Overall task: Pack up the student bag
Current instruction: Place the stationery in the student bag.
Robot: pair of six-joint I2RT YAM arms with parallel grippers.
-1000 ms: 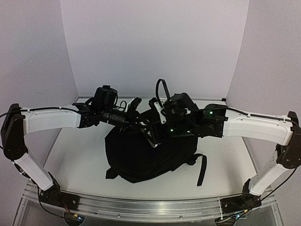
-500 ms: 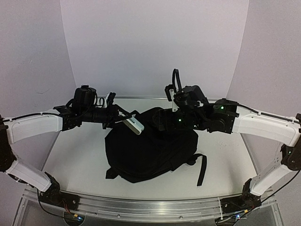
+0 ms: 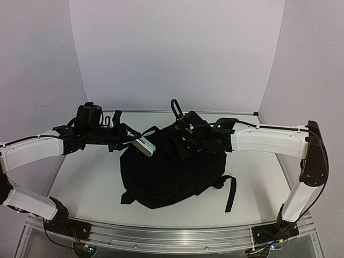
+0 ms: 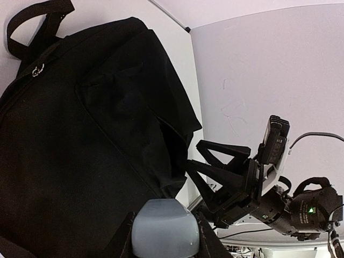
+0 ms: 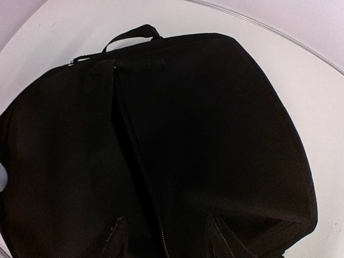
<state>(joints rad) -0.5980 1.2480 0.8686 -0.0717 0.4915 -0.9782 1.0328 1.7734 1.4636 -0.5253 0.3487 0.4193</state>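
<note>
The student bag [image 3: 172,172], a large black backpack, lies in the middle of the table with its carry handle [image 3: 174,107] at the far end. My left gripper [image 3: 141,144] is shut on a pale grey oblong case [image 3: 145,147] and holds it above the bag's left edge. The case [image 4: 164,228] sits between the fingers in the left wrist view. My right gripper [image 3: 183,142] is open and low over the bag's top. In the right wrist view its fingers [image 5: 220,236] straddle the zipper [image 5: 145,177] of the bag [image 5: 215,118].
A black shoulder strap [image 3: 231,191] trails from the bag's right side towards the front. The white table [image 3: 86,177] is walled by pale panels at the back and sides. My right arm's open gripper [image 4: 192,153] shows beyond the bag [image 4: 80,134] in the left wrist view.
My left gripper has drawn back to the left from the bag's top, carrying the pale case. My right gripper came down onto the bag's top.
</note>
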